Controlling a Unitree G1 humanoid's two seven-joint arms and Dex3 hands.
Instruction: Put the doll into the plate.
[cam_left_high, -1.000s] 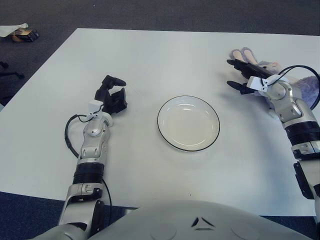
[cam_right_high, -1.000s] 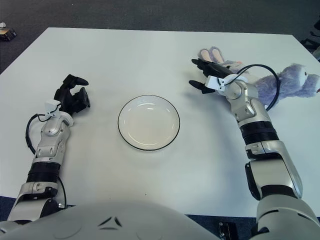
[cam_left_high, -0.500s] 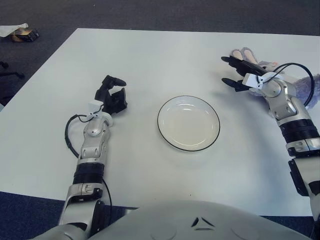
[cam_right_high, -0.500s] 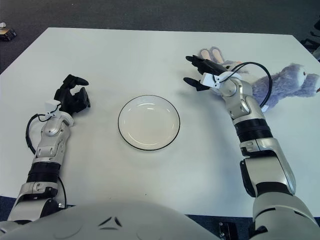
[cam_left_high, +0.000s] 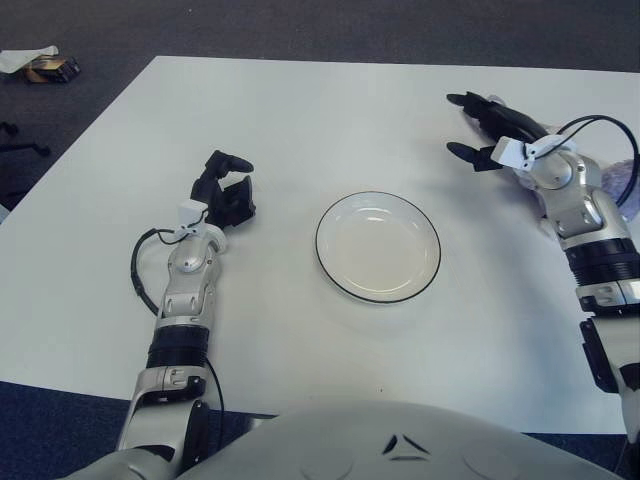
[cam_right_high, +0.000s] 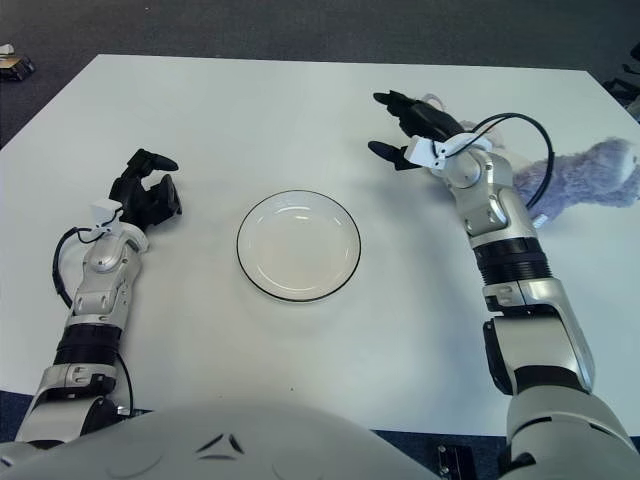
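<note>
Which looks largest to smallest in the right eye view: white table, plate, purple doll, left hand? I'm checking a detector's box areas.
1. White rectangular table, by far the largest.
2. Round white black-rimmed plate.
3. Purple plush doll, partly hidden behind the right arm, so its rank is unsure.
4. Black three-finger left hand, smallest.

A big white table (cam_left_high: 300, 110) with a smooth flat top fills most of the view. Under it and around it lies a dark grey carpet floor (cam_left_high: 300, 25). On the floor, far off at the left corner, sits a small brown and black thing (cam_left_high: 50, 70) beside a pale scrap (cam_left_high: 25, 58).
</note>
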